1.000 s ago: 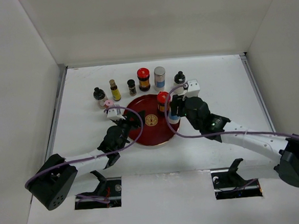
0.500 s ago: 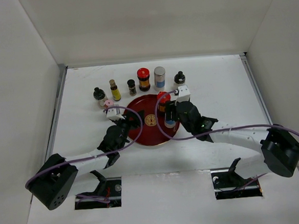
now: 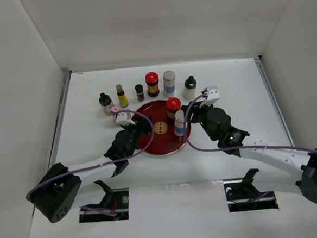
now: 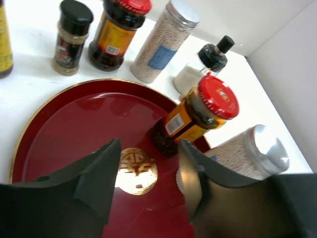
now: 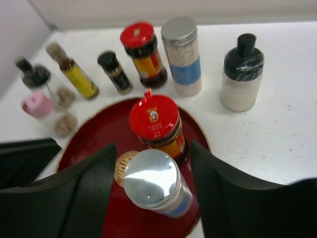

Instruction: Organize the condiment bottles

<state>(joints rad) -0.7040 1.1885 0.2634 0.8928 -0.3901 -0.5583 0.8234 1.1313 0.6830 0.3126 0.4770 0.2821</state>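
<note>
Two condiment bottles stand on the round dark-red tray (image 3: 151,142): a red-capped jar (image 3: 173,105) and, nearer me, a silver-capped shaker (image 3: 179,123). My right gripper (image 3: 194,114) is open just right of the shaker; in the right wrist view its fingers (image 5: 89,193) flank the shaker (image 5: 153,181) without touching it. My left gripper (image 3: 139,129) is open over the tray's left part (image 4: 74,124) with nothing between its fingers. Behind the tray stands a row: black-capped bottle (image 3: 105,101), pink-capped one (image 3: 114,110), slim yellow one (image 3: 122,95), small black-capped jar (image 3: 140,92), red-capped jar (image 3: 152,84), silver-capped shaker (image 3: 169,81), black-capped white bottle (image 3: 190,87).
White walls enclose the table on the left, back and right. Purple cables loop off both wrists near the tray.
My right gripper has let go of the silver-capped shaker on the tray and drawn back to the right. The left arm has barely moved.
</note>
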